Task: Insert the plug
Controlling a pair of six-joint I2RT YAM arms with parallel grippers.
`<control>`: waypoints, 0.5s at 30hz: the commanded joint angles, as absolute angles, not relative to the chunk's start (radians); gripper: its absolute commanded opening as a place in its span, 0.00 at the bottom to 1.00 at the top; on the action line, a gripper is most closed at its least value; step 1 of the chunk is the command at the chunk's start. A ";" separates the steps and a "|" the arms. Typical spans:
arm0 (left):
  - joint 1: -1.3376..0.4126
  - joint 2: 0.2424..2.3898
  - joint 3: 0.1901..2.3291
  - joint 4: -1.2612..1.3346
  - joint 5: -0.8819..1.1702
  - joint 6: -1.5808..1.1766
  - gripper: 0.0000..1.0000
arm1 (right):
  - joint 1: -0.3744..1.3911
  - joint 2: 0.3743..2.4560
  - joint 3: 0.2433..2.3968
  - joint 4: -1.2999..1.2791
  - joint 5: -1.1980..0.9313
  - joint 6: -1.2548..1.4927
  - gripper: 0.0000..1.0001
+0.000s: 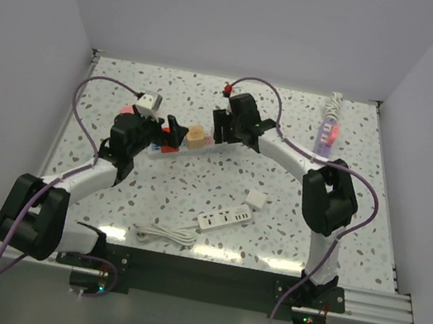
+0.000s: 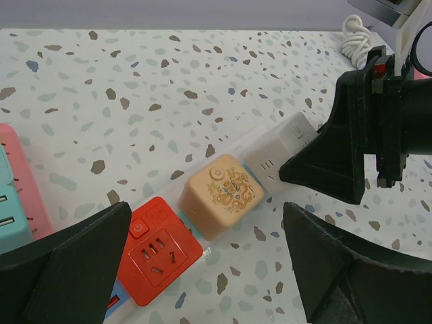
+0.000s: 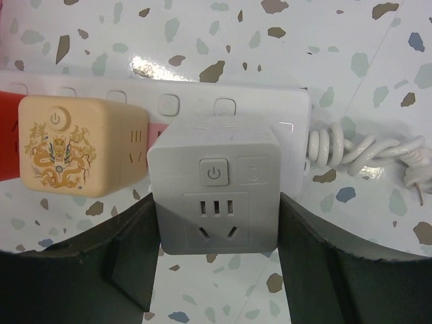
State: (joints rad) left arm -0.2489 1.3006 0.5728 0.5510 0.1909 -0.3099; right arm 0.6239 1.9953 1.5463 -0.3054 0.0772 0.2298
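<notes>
A white power strip lies on the speckled table and carries a red cube adapter and a beige dragon-print cube. My right gripper is shut on a grey cube plug, its fingers against both sides, and holds it just above the strip, right of the beige cube. In the top view the right gripper hides the grey plug. My left gripper is wide open and empty above the table, close to the red and beige cubes; it also shows in the top view.
A pink and teal strip lies at the left. Another white strip, a small white adapter and a loose white cable lie near the front. A purple strip lies back right. The strip's coiled cord trails right.
</notes>
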 commanded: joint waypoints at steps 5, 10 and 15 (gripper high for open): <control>-0.245 1.289 0.611 0.561 0.204 -0.287 1.00 | 0.620 2.060 1.680 -0.413 0.163 0.219 0.00; -0.245 1.289 0.611 0.563 0.203 -0.285 1.00 | 0.618 2.082 1.730 -0.459 0.176 0.213 0.00; -0.245 1.290 0.607 0.565 0.207 -0.287 1.00 | 0.614 2.095 1.741 -0.474 0.190 0.225 0.00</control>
